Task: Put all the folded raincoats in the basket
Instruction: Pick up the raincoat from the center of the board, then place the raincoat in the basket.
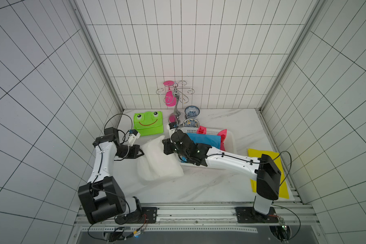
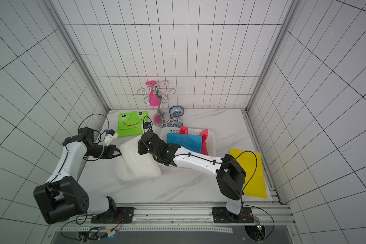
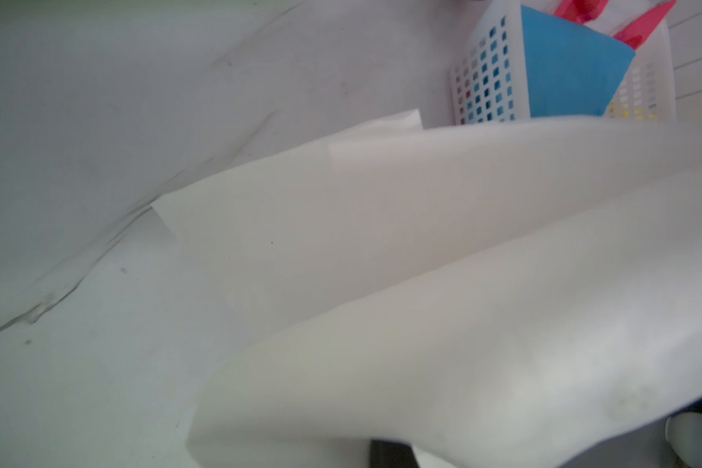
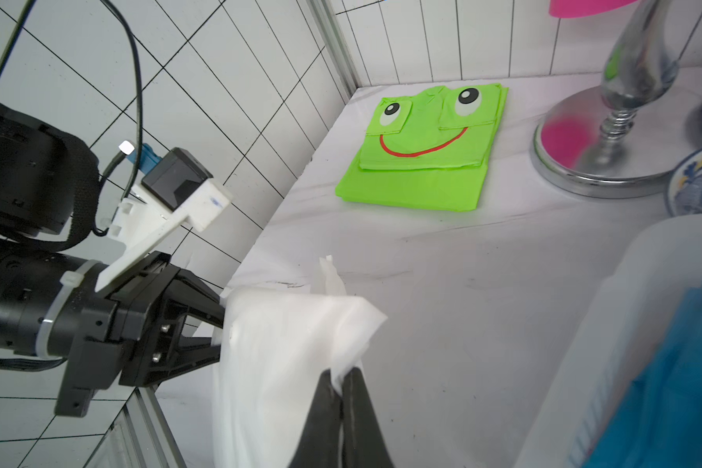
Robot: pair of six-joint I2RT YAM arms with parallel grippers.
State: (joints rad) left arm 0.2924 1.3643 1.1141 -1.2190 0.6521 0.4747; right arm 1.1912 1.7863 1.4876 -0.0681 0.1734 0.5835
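Where the left pincer (image 4: 219,329) sits: shut on one upper edge of the white raincoat (image 1: 159,166), tips pinched into the fabric.
Right pincer (image 4: 343,375): closed thin on the opposite upper corner, with fabric caught between the tips.
Raincoat: held up between the two, drooping in loose folds. Its lower part looks to be on or close to the table (image 1: 199,186), just beside the basket (image 1: 233,137) and not in it.
Done: gripped at both ends and partly raised, as I judge.
Left to do: lift clear, carry over the rim, lower in, let go.
Basket: already holds a blue folded piece (image 1: 205,139) and a pink one (image 1: 222,135) — room is short, so the white one would likely go on top.
In the way: the right arm (image 1: 224,160) lies across the basket's near side, and the near rim is close to the hanging fabric and may snag it.
Around: green frog raincoat (image 1: 149,123) behind; metal stand (image 1: 176,109) and two bowls (image 1: 192,111) by the basket's far end; yellow sheet (image 2: 253,175) off to the right.
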